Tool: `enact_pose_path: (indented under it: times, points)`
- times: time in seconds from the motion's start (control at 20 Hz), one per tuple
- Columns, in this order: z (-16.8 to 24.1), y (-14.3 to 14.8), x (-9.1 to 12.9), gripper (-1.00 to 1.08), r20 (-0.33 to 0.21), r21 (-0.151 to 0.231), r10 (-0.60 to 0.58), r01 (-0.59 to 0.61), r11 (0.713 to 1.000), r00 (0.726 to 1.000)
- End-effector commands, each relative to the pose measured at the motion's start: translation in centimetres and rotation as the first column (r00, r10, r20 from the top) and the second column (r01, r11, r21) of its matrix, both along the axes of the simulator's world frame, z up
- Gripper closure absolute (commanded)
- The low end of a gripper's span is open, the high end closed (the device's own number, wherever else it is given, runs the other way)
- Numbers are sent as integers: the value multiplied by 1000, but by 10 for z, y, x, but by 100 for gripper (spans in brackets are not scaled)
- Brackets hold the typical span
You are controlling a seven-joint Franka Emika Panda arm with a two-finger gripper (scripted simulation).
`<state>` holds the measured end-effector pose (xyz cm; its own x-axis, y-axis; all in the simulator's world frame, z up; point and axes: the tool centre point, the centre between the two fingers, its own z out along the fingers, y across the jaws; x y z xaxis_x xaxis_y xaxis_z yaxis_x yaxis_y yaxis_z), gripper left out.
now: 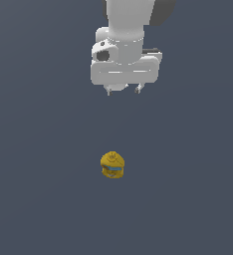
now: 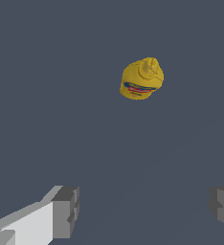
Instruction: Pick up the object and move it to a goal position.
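Note:
The object (image 1: 112, 166) is a small squat yellow bottle with a light blue label band, standing alone on the dark grey floor. My gripper (image 1: 123, 90) hangs well above and behind it in the exterior view, its two short fingertips spread apart and empty. In the wrist view the object (image 2: 141, 79) lies far from the gripper (image 2: 145, 208), whose grey fingers (image 2: 66, 210) stand wide apart with only bare floor between them.
A flat dark grey floor (image 1: 44, 189) fills both views. The white arm body (image 1: 126, 45) looms over the far part of the scene.

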<state>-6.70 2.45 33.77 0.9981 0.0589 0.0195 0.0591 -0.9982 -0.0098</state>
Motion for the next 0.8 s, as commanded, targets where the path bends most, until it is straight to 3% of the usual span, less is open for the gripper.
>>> enact_pose_path:
  times: [0.0, 0.75]
  points:
    - [0, 0, 0, -92, 0, 0, 0, 0, 1000, 1000]
    - [-3, 7, -4, -92, -7, -6, 26, -26, 1000, 1000]
